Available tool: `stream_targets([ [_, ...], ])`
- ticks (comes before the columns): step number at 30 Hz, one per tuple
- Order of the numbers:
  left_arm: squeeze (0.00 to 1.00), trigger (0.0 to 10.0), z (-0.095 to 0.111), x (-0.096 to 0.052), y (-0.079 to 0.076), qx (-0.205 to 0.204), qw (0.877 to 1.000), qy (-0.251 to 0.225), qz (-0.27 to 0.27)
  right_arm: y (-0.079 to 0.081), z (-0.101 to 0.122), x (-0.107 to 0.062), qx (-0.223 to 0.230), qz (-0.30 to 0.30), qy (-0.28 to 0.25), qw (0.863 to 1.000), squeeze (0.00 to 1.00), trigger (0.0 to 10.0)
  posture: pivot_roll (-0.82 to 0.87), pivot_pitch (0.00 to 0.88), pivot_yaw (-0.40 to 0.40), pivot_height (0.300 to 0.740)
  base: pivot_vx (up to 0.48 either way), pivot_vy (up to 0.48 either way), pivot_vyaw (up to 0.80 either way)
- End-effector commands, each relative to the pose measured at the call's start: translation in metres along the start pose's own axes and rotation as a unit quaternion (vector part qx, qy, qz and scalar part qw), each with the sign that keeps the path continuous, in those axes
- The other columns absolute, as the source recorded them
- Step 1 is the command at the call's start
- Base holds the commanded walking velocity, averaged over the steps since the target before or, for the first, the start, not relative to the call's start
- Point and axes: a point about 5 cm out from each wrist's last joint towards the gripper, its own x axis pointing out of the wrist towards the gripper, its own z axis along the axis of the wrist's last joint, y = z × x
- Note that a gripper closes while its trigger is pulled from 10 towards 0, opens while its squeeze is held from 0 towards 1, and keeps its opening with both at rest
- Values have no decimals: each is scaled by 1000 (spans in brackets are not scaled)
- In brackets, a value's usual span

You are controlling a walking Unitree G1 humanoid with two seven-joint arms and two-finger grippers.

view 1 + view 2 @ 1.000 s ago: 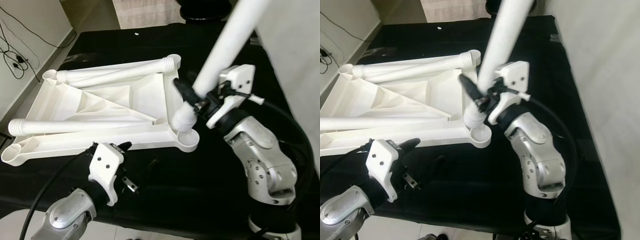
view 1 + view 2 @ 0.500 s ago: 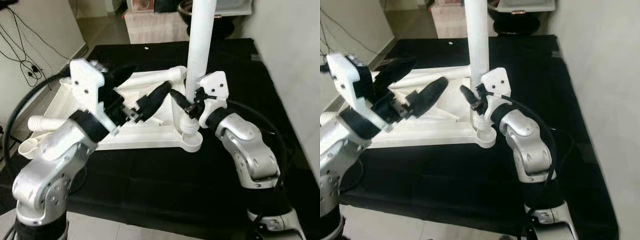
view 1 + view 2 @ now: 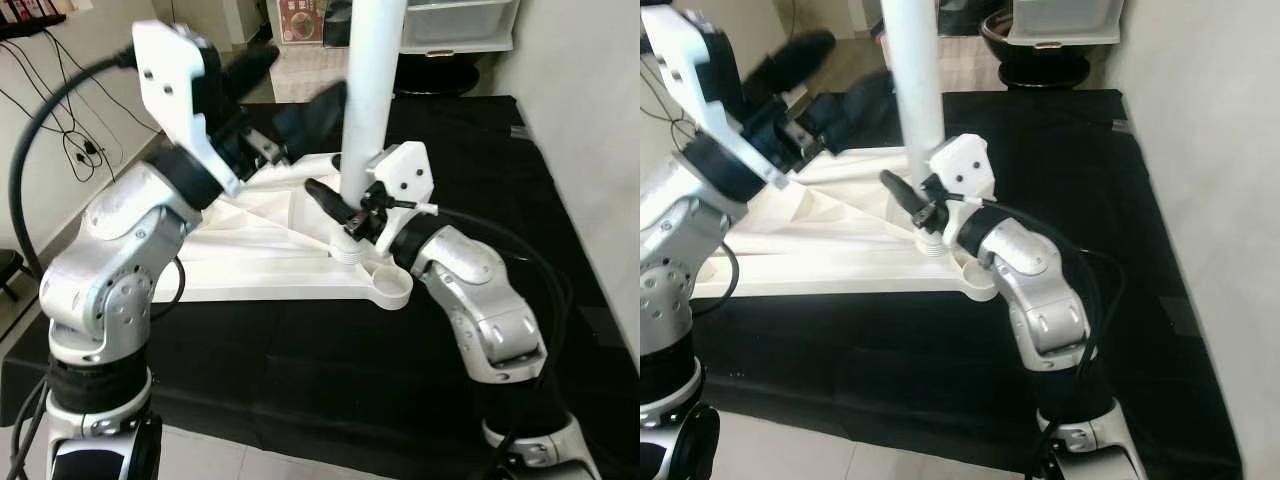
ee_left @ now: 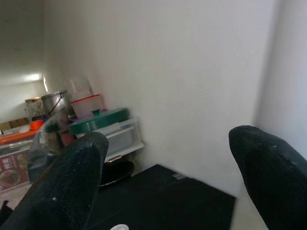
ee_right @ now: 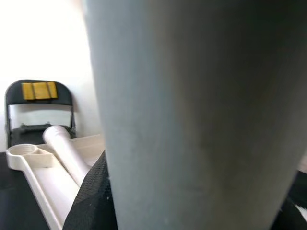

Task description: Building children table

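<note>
An upside-down white table top (image 3: 250, 250) lies on a black cloth. My right gripper (image 3: 345, 205) is shut on a long white table leg (image 3: 370, 80) and holds it upright. The leg's threaded end rests just beside the empty corner socket (image 3: 393, 290), on the table top's inner side. My left gripper (image 3: 300, 78) is raised high beside the leg's upper part, open, with nothing between its fingers (image 4: 72, 182). Another white leg (image 5: 64, 153) lies loose in the table top.
The black cloth (image 3: 330, 370) covers the work surface, and its front edge is close to me. A light wall (image 3: 590, 100) runs along the right. Cables (image 3: 70, 150) hang at the left wall. A dark bowl and a storage box (image 3: 450, 40) stand behind.
My left arm has swung up from the cloth's front edge to head height beside the leg. The right gripper has tipped the leg from slanted to upright. The camera has tilted up.
</note>
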Motion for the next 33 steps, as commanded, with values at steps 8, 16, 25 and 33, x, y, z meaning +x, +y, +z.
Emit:
stream_targets([
  [8, 0, 10000, -14, 18, -7, -22, 998, 24, -58, 23, 4, 6, -8, 55, -19, 998, 0, 10000, 26, 32, 102, 740, 0, 0, 0],
  [16, 0, 10000, -12, 18, -7, -7, 998, 20, -55, -8, -8, 8, -3, -48, 11, 999, 0, 10000, 32, 35, 97, 740, 0, 0, 0],
  [25, 0, 10000, -1, 6, -3, 10, 999, 9, -44, -46, -13, 3, 26, -146, 27, 989, 0, 10000, 46, 39, 83, 740, 0, 0, 0],
  [33, 0, 10000, -1, 10, -4, 19, 999, 7, -47, -13, 0, 12, -64, -41, -2, 997, 0, 10000, 36, 37, 86, 740, 0, 0, 0],
])
